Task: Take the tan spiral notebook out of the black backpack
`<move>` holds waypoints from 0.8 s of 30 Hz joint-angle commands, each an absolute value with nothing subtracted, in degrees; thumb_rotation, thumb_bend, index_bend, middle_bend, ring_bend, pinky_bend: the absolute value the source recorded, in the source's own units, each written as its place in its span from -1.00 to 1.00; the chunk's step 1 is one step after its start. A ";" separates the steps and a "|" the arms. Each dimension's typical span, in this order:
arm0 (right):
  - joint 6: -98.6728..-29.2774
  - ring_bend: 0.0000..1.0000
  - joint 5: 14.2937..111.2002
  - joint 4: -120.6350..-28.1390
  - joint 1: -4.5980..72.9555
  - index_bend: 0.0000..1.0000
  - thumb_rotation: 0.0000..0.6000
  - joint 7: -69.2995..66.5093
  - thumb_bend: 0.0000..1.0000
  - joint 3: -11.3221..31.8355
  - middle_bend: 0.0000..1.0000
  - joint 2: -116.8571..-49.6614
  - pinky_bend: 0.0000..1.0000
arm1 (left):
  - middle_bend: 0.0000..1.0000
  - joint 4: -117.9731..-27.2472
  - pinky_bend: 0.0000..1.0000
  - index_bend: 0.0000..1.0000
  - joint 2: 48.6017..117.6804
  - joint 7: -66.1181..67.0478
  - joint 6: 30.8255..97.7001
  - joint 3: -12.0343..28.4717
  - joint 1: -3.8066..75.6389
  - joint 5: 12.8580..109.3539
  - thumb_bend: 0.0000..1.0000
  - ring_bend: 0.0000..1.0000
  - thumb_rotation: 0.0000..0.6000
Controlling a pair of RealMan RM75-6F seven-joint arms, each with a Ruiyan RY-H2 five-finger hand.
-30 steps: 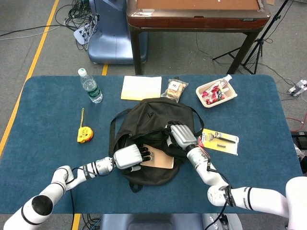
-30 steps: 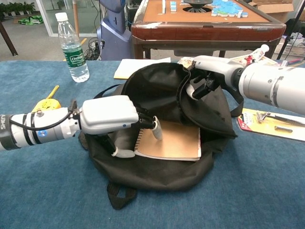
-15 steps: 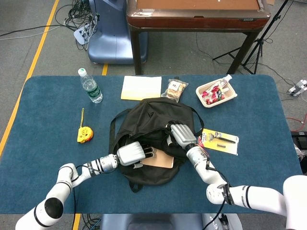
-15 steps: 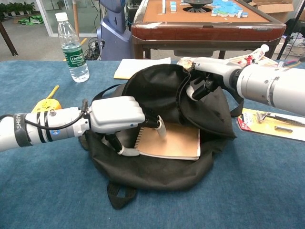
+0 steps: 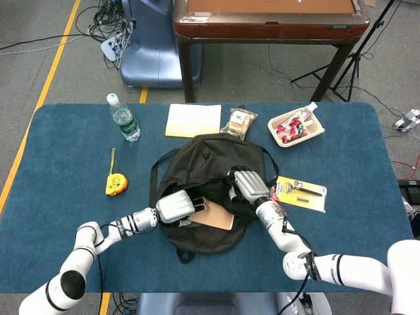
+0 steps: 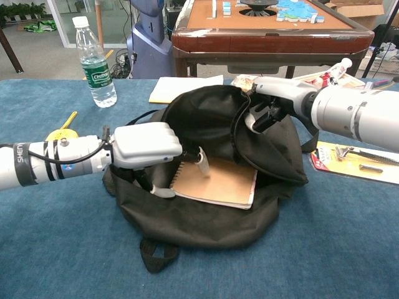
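The left hand (image 6: 144, 146) has its fingers (image 6: 202, 163) spread at the spiral edge of the notebook (image 6: 215, 183), thumb by the corner and the rest on top, so it touches the notebook and can draw it toward the near left edge of the counter (image 6: 56, 249); the notebook lies tilted in the mouth of the backpack (image 6: 206, 218), most of its tan cover showing but its far side under the flap; the backpack sits at the middle of the counter, opening toward the near edge; the right hand (image 6: 265, 112) has its fingers closed on the upper flap and lifts it, which I judge keeps the opening wide enough for the notebook to slide clear.

Against the picture from 0.5 s ago, the left hand has drawn back leftward and the notebook has come with it, turned slightly and raised at its spiral side; the right hand and flap have stayed where they were.
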State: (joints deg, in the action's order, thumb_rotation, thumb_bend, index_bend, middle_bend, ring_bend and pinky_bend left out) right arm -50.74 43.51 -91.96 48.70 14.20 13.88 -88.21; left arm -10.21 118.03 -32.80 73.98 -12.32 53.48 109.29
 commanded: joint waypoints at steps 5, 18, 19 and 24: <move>-50.57 -0.74 43.50 -91.96 48.61 0.49 1.00 13.98 0.48 13.59 -0.23 -87.96 -0.72 | -0.52 -10.08 -0.30 -0.50 116.93 -32.75 74.57 -13.25 53.43 108.99 -0.50 -0.49 1.00; -50.43 -0.74 44.03 -92.25 48.53 0.49 1.00 13.44 0.48 13.32 -0.23 -87.71 -0.72 | -0.54 -9.47 -0.30 -0.51 116.73 -31.82 72.30 -13.70 53.77 107.54 -0.50 -0.50 1.00; -50.40 -0.74 44.04 -92.26 48.53 0.49 1.00 13.35 0.48 13.33 -0.23 -87.71 -0.72 | -0.54 -9.43 -0.30 -0.52 116.98 -31.87 71.76 -13.74 53.84 107.40 -0.50 -0.51 1.00; -50.13 -0.74 44.14 -92.02 48.63 0.49 1.00 13.13 0.48 13.31 -0.23 -87.75 -0.72 | -0.55 -9.74 -0.31 -0.52 118.75 -32.90 71.01 -13.29 54.23 106.45 -0.51 -0.52 1.00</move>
